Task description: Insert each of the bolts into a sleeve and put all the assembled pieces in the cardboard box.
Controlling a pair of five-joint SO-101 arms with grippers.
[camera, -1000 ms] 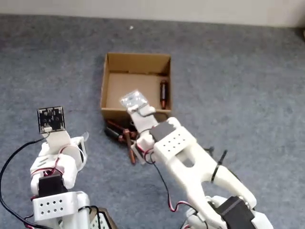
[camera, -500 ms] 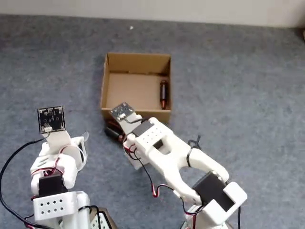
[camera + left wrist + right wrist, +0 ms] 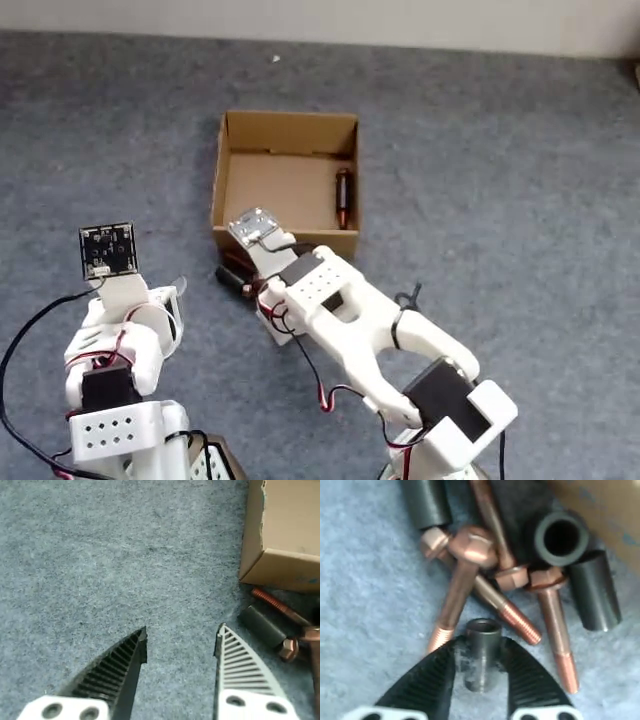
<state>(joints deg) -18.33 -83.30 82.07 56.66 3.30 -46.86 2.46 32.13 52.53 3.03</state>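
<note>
Your right gripper [image 3: 480,644] clamps a short dark grey metal sleeve [image 3: 482,666] at the heap of copper-coloured bolts [image 3: 462,575] beside the brown cardboard box [image 3: 286,120]. Your left gripper [image 3: 182,630] hangs open over grey carpet [image 3: 100,555].

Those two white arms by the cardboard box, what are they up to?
They are fitting copper bolts into dark sleeves and boxing them. The right gripper grips one sleeve at the loose pile beside the cardboard box, which holds one finished piece. The left gripper hangs open over bare carpet.
</note>
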